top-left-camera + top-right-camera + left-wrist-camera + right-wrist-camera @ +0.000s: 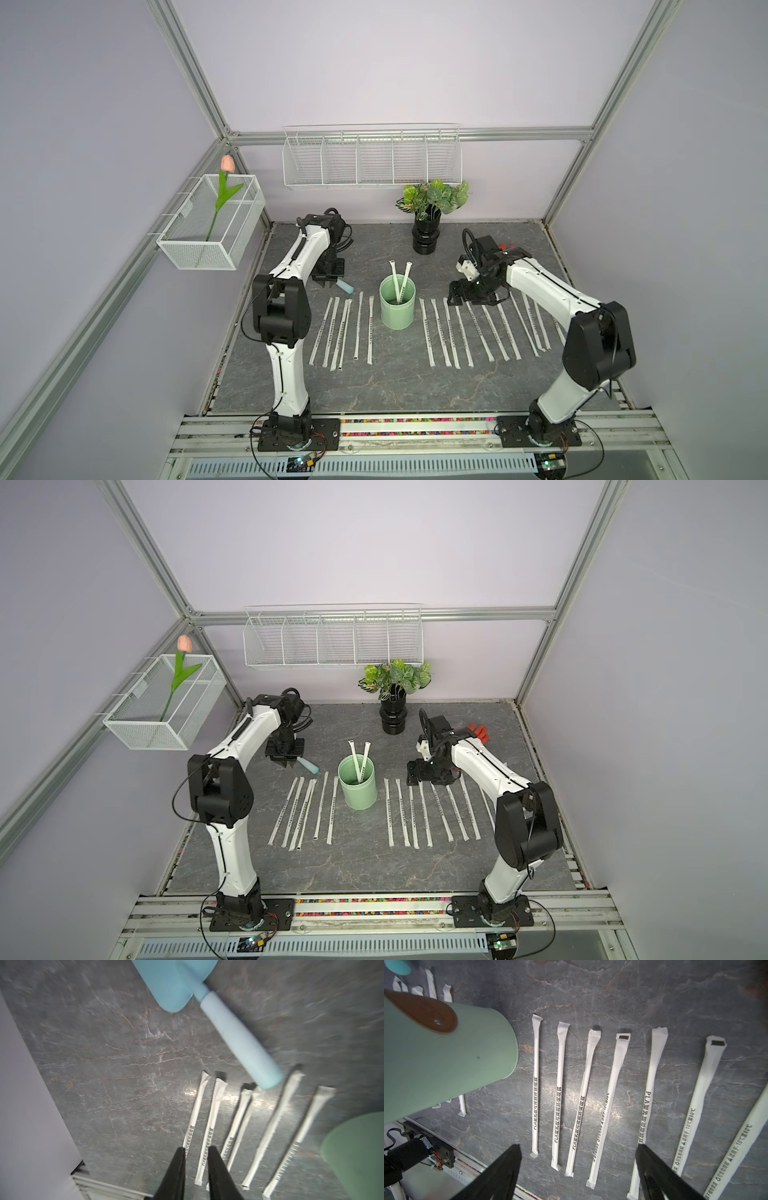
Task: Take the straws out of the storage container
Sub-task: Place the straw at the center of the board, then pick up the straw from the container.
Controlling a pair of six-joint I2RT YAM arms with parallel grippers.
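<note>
— Gray stone tabletop [395, 386] lay under everything, with pale purple walls all round it. Where was the mint-green cup [397, 307]?

— It stood upright in the middle of the table, between the two arms.

— Were any straws in it?

— Yes, two straws [402, 277] stood in it. They leaned apart and stuck out over the rim.

— And the other ones?

— They lay flat on the table in two rows. A left row [345, 328] of six lay on the left side of the cup, and two of those touched. A longer right row [469, 332] lay on the other side.

— What about the left gripper [196, 1148]?

— It hung near the far ends of the left row, just beside a blue spatula [239, 1043]. Its black fingers [176, 1167] were a little bit apart, and nothing was between them.

— And the right gripper [577, 1146]?

— It hung over the far ends of the right row. Its fingers were spread wide, and it held nothing.

— Was anything else there?

— A black vase [426, 239] with green leaves stood at the back. A long wire basket [372, 164] hung on the back wall. A mesh basket [210, 232] on the left wall held a pink tulip [227, 164].
</note>
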